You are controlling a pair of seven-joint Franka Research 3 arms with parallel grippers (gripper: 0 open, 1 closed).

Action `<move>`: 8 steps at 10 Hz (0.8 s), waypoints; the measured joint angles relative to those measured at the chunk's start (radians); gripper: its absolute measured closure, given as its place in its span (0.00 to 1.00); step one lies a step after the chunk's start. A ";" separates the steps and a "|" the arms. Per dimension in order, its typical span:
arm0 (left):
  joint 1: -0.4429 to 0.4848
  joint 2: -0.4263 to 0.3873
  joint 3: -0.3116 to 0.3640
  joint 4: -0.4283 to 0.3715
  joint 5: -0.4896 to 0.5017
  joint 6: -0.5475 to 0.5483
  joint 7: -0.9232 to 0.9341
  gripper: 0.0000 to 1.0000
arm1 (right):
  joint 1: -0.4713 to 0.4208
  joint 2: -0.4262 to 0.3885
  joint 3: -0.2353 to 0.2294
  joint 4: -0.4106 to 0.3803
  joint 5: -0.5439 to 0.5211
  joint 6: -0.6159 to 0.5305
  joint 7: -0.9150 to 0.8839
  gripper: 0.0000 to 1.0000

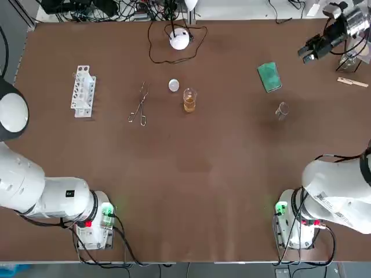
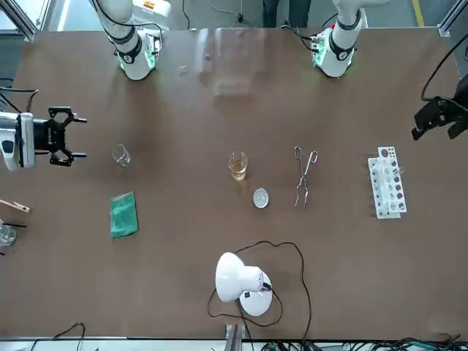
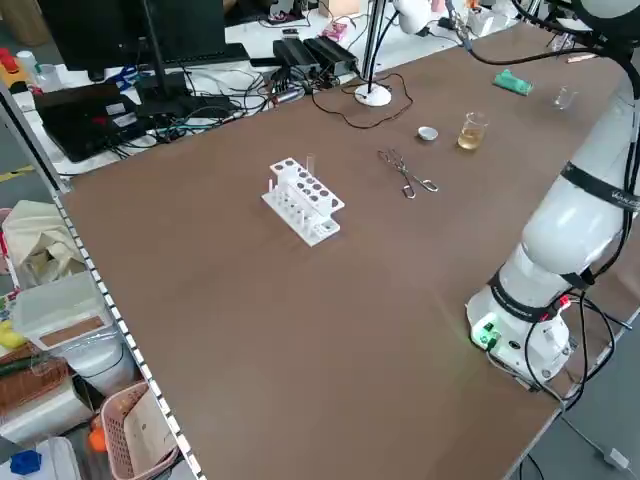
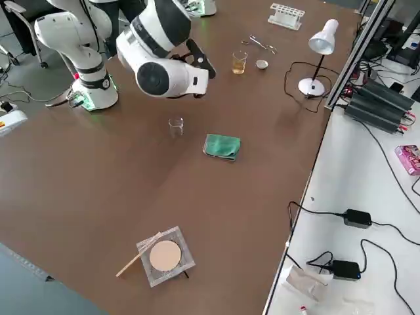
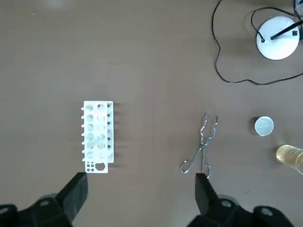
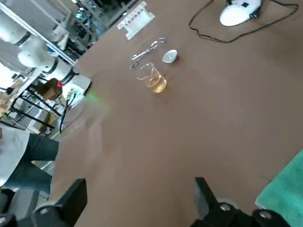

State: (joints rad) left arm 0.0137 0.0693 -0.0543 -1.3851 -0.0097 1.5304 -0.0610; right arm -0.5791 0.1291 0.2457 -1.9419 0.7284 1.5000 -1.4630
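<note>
The right jaws hang wide open and empty over the far right of the table (image 1: 208, 174), near a folded green cloth (image 1: 269, 76) lying flat. The left jaws, equally wide and empty, hover near a white, many-holed test-tube rack (image 5: 98, 136) on its left side

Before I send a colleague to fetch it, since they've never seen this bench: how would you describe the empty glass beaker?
On the brown table, find the white desk lamp at the far edge and go toward the robot's right to the green cloth. The empty beaker stands just nearer the robot than that cloth. Unlike the mid-table beaker, it holds no amber liquid.
</note>
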 joint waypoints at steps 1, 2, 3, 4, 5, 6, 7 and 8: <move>0.000 0.000 0.001 0.000 0.000 0.000 0.000 0.00 | 0.037 -0.028 0.001 0.001 -0.020 0.037 0.098 0.00; 0.000 0.000 0.001 0.000 0.000 0.000 0.000 0.00 | 0.071 -0.059 0.002 0.003 -0.063 0.079 0.189 0.00; 0.000 0.000 0.001 0.000 0.000 0.000 0.000 0.00 | 0.104 -0.088 0.003 0.007 -0.105 0.102 0.276 0.00; 0.001 0.000 0.001 0.000 0.000 0.000 0.000 0.00 | 0.136 -0.113 0.004 0.017 -0.154 0.114 0.367 0.00; 0.006 0.000 0.002 -0.001 0.000 -0.001 -0.002 0.00 | 0.172 -0.129 0.004 0.042 -0.210 0.118 0.469 0.00; 0.019 0.001 0.003 -0.002 0.000 -0.002 -0.003 0.00 | 0.210 -0.138 0.005 0.073 -0.263 0.118 0.580 0.00; 0.037 0.003 0.004 -0.002 0.000 -0.002 -0.003 0.00 | 0.249 -0.146 0.006 0.095 -0.316 0.118 0.702 0.00; 0.046 0.004 0.004 -0.002 0.000 -0.003 -0.003 0.00 | 0.287 -0.159 0.007 0.106 -0.371 0.117 0.819 0.00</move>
State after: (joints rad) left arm 0.0597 0.0731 -0.0504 -1.3870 -0.0094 1.5278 -0.0645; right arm -0.2924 -0.0301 0.2525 -1.8354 0.3576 1.6174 -0.6443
